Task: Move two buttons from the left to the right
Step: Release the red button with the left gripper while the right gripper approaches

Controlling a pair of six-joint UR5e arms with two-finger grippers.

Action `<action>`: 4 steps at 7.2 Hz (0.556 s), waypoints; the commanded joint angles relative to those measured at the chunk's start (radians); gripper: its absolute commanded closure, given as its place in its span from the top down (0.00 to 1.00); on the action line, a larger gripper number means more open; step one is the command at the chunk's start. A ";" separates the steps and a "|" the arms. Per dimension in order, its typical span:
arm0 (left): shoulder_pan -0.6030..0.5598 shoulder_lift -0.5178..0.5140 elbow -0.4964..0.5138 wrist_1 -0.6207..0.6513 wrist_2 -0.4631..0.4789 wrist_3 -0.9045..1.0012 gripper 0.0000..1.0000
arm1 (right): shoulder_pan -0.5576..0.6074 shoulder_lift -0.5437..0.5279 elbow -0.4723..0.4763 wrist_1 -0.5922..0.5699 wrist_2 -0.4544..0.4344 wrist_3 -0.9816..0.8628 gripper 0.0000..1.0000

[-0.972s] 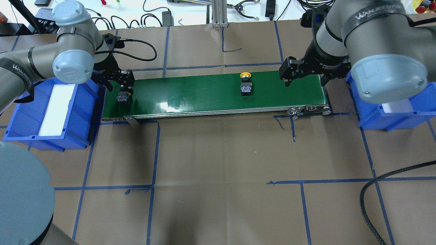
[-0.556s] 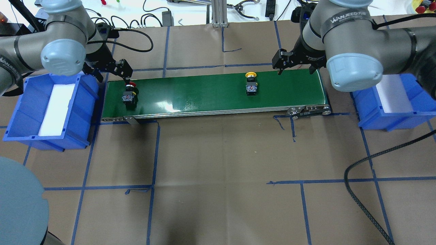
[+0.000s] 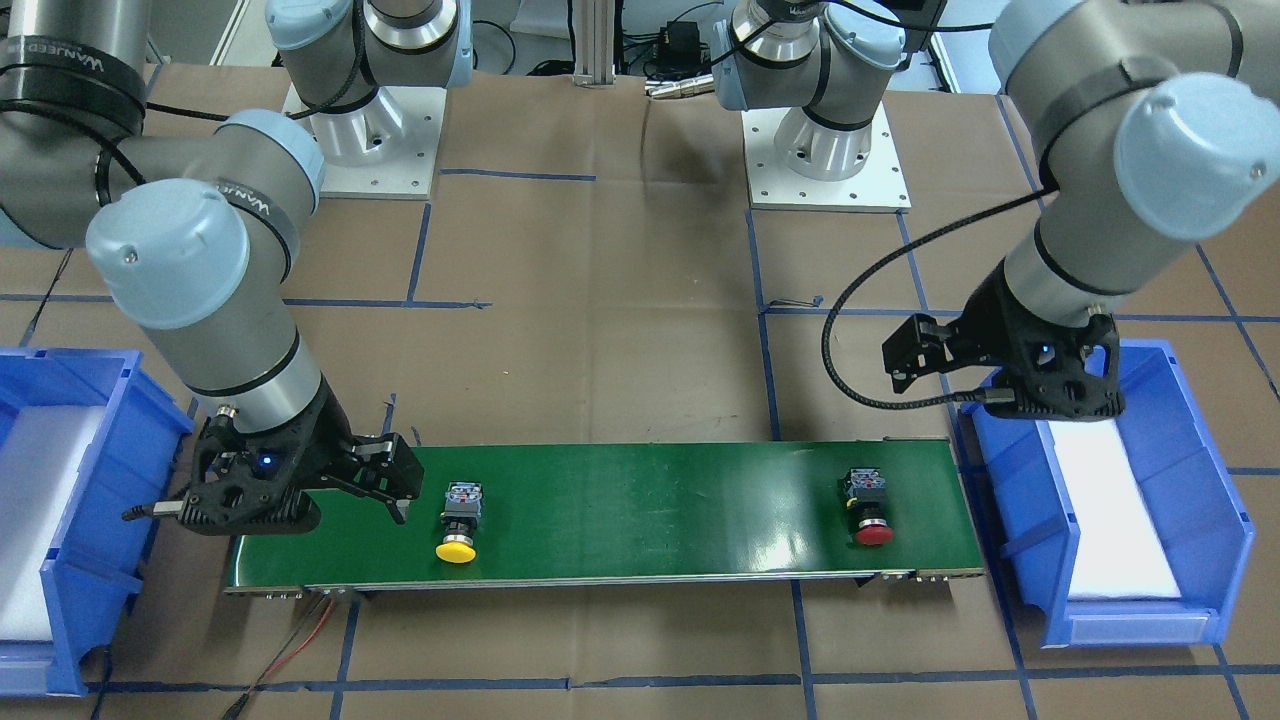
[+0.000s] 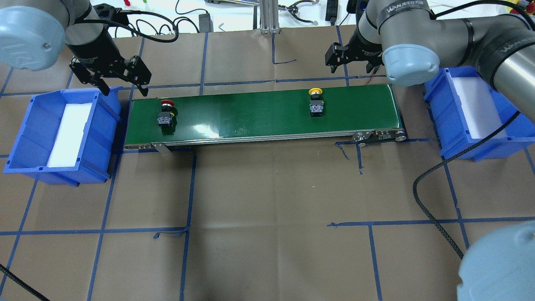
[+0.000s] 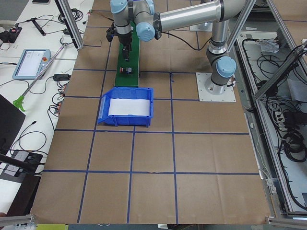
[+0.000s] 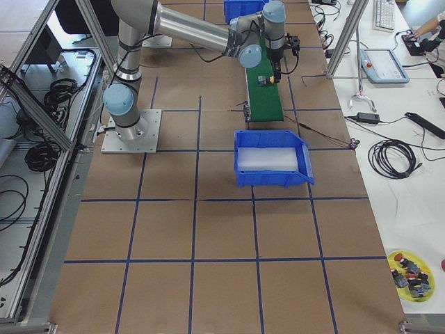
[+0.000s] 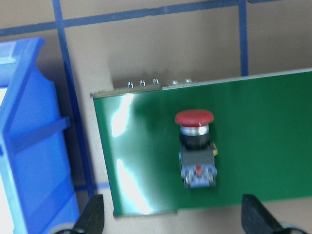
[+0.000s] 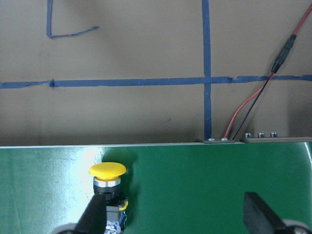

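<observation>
The red-capped button lies on its side near the left end of the green belt, cap pointing away from the robot. In the left wrist view the red button lies free on the belt, ahead of the wide-apart fingertips. My left gripper hangs open above the belt's far-left corner, holding nothing. The yellow-capped button lies on its side on the belt right of centre. My right gripper hovers open beyond the belt's far edge, up and right of the yellow button.
A blue bin with a white liner stands at the belt's left end, and another blue bin at its right end. Red and black wires run off the belt's far right corner. A black cable loops over the table at right.
My left gripper has left the red button on the belt and drawn up and away. Both buttons have slid right along the belt. My right gripper has backed toward the far side.
</observation>
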 commanded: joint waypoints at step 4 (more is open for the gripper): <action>-0.070 0.162 -0.045 -0.143 -0.009 -0.139 1.00 | 0.010 0.048 0.041 0.005 0.045 0.072 1.00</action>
